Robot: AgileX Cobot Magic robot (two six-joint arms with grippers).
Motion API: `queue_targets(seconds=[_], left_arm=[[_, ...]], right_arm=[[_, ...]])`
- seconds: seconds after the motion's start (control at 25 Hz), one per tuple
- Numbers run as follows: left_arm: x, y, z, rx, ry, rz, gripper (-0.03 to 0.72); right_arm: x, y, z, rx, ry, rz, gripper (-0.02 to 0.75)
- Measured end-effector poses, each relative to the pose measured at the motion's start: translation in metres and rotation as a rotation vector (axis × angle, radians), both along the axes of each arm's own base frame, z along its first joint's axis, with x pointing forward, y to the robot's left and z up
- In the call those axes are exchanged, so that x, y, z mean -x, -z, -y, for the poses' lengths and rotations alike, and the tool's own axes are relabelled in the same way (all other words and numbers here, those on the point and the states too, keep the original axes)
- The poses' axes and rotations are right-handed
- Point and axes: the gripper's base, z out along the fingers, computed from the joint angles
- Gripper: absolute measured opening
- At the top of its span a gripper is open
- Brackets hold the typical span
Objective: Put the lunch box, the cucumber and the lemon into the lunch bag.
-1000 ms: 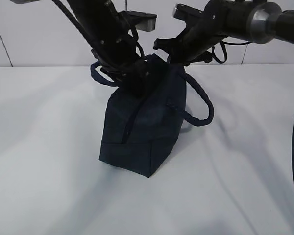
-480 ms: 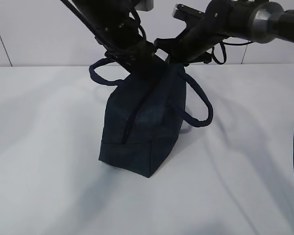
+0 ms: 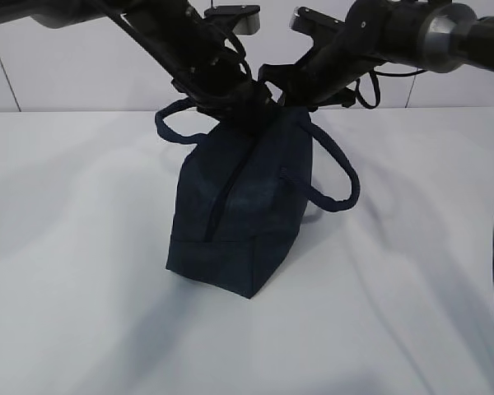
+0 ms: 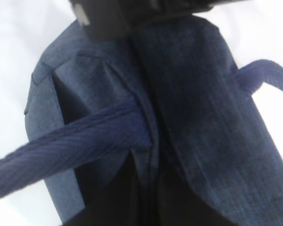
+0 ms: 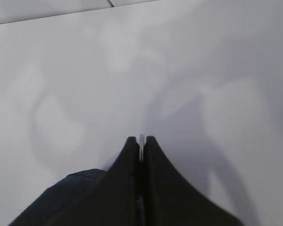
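Exterior view: your lunch bag (image 3: 239, 206) stands upright on the white table (image 3: 82, 313), one corner facing the camera, zipper line running up its front left face. One loop handle (image 3: 333, 169) hangs off the bag's right side; the other handle (image 3: 177, 123) sticks out at the bag's upper left. Both arms meet at the top of the bag. Left gripper (image 3: 247, 111) sits right on the bag's top edge; you can't tell from any view whether its fingers are apart or clamped on fabric. Right gripper (image 3: 288, 97) is at the bag's top right corner. In the right wrist view its fingers (image 5: 132, 155) are pressed together with a thin sliver of something pale between the tips; what that is can't be made out. Left wrist view shows the bag top close up, a handle strap (image 4: 75, 141) crossing the seam. Lunch box, cucumber and lemon aren't visible anywhere.
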Motion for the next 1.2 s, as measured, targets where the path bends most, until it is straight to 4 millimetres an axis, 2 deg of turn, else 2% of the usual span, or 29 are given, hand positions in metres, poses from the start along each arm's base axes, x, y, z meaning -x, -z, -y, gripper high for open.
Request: queue_targets(seconds=[0.08,0.2,0.4,0.6,1.0,1.2], left_arm=[[0.0,0.0,0.0,-0.001,-0.001,0.003,0.043],[0.0,0.0,0.0,-0.006,0.002,-0.003,-0.002],[0.003,0.002,-0.002,-0.034,0.017,-0.026,-0.009],[0.007,0.003,0.002,-0.061,0.046,-0.017,-0.01],[0.012,-0.002,0.003,-0.096,0.081,-0.002,-0.01],[0.013,-0.003,0.003,-0.12,0.09,0.005,-0.01]], right_arm=[[0.0,0.001,0.0,0.001,-0.001,-0.001,0.0],[0.0,0.001,0.0,-0.001,-0.001,-0.003,0.0],[0.0,0.002,0.0,-0.003,0.0,-0.006,0.0],[-0.003,0.022,-0.003,-0.019,0.003,-0.055,0.0],[-0.003,0.036,-0.005,-0.039,0.003,-0.106,0.0],[-0.002,0.033,-0.006,-0.036,-0.009,-0.121,0.0]])
